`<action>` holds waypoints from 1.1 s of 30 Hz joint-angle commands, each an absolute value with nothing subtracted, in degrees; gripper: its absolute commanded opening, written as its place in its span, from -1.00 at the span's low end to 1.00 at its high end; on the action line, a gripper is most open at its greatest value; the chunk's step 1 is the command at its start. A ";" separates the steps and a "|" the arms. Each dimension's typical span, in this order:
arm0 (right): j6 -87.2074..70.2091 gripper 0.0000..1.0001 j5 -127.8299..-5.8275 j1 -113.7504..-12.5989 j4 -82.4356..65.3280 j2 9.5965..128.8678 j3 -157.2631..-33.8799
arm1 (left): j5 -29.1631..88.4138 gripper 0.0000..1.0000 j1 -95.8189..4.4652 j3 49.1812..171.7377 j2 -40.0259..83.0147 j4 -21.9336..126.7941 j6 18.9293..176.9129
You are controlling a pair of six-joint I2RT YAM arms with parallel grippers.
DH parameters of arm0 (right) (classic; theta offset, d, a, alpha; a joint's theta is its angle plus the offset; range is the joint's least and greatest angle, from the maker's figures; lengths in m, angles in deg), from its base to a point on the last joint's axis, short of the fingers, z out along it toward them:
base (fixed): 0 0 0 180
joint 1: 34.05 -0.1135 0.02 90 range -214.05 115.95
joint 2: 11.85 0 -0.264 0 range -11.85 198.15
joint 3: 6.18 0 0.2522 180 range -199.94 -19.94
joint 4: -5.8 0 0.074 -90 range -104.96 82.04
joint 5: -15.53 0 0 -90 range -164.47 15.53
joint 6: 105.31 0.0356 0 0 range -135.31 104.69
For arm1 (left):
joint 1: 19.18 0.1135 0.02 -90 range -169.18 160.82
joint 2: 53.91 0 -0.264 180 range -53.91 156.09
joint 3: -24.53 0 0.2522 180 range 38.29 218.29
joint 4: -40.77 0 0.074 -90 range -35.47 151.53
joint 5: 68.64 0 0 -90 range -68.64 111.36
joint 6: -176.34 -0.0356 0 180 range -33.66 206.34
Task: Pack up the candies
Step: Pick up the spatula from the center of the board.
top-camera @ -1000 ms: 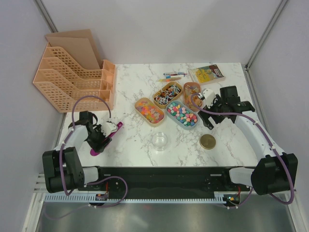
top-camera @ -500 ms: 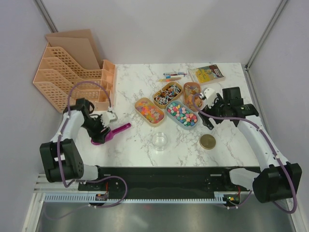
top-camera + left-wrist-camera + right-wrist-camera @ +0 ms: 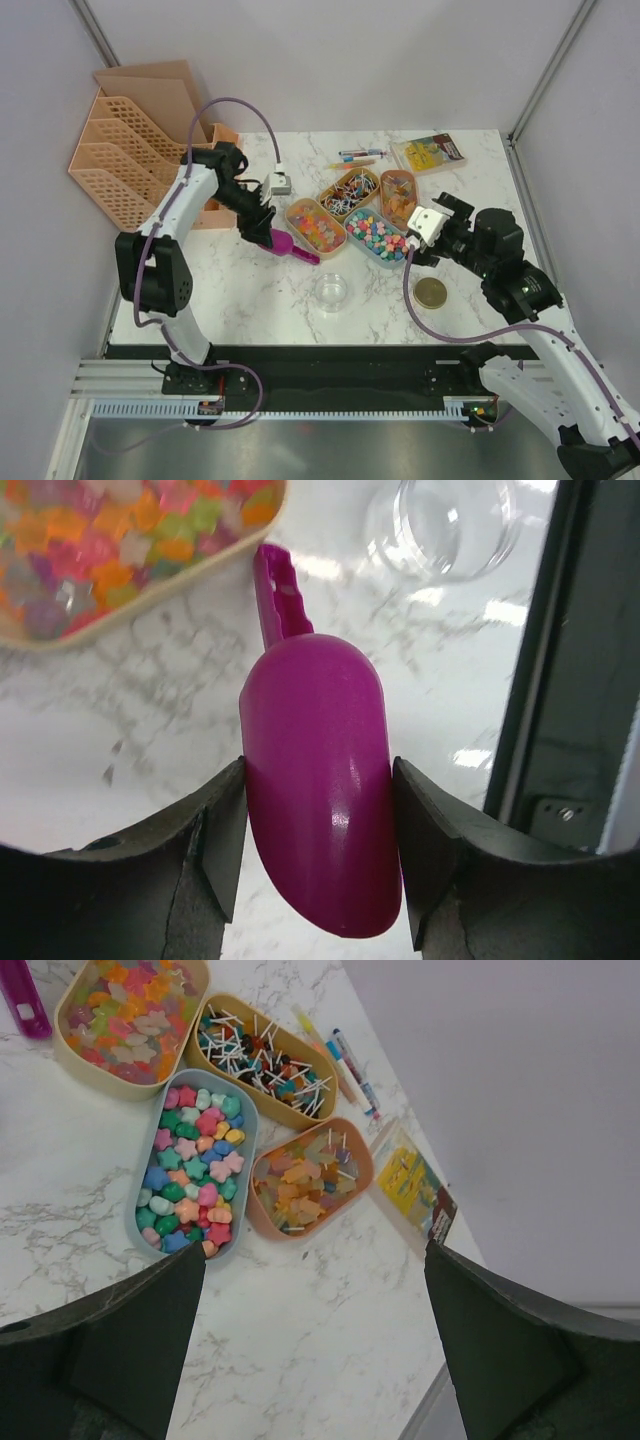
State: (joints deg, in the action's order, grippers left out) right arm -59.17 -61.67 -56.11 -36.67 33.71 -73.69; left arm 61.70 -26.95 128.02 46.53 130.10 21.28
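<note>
The candies lie in four small trays: orange-pink-yellow ones point(image 3: 312, 227), small lollipops on white sticks, pastel chunks point(image 3: 378, 236) and brownish-orange ones point(image 3: 398, 192). My left gripper point(image 3: 266, 228) is shut on the wide end of a magenta scoop point(image 3: 292, 246), just left of the orange-pink-yellow tray. In the left wrist view the scoop point(image 3: 300, 700) sits between the jaws of the gripper point(image 3: 319, 770), narrow ribbed end toward that tray point(image 3: 100, 540). My right gripper point(image 3: 415, 245) is open and empty, above the table right of the pastel tray point(image 3: 195, 1165).
A clear glass jar point(image 3: 332, 292) and a gold lid point(image 3: 431, 293) stand near the front. Coloured pens point(image 3: 358, 157) and a flat yellow packet point(image 3: 430, 152) lie at the back. A peach file organiser point(image 3: 150, 150) fills the back left.
My left arm has swung from the table's left edge up and right to the trays, carrying the scoop. My right gripper has risen and shifted slightly toward the back left.
</note>
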 commanded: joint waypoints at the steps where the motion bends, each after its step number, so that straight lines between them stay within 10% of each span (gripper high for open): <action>1: -65.67 0.96 -64.27 -59.09 -29.24 31.75 -69.52 | 74.33 -0.95 -29.19 135.21 49.79 142.69 30.50; 27: -54.42 0.96 -65.42 -67.27 -23.52 38.34 -71.97 | 85.60 -0.95 -29.02 156.49 50.76 141.73 47.22; 33: -75.52 0.96 -76.03 -82.89 14.13 29.11 -45.64 | 94.04 -0.95 -27.71 158.17 51.64 134.87 59.44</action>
State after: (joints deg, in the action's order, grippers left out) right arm -60.94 -68.14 -74.49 -12.23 32.93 -59.71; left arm 85.94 -28.67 156.04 51.45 132.16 51.69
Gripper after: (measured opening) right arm 0.980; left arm 0.033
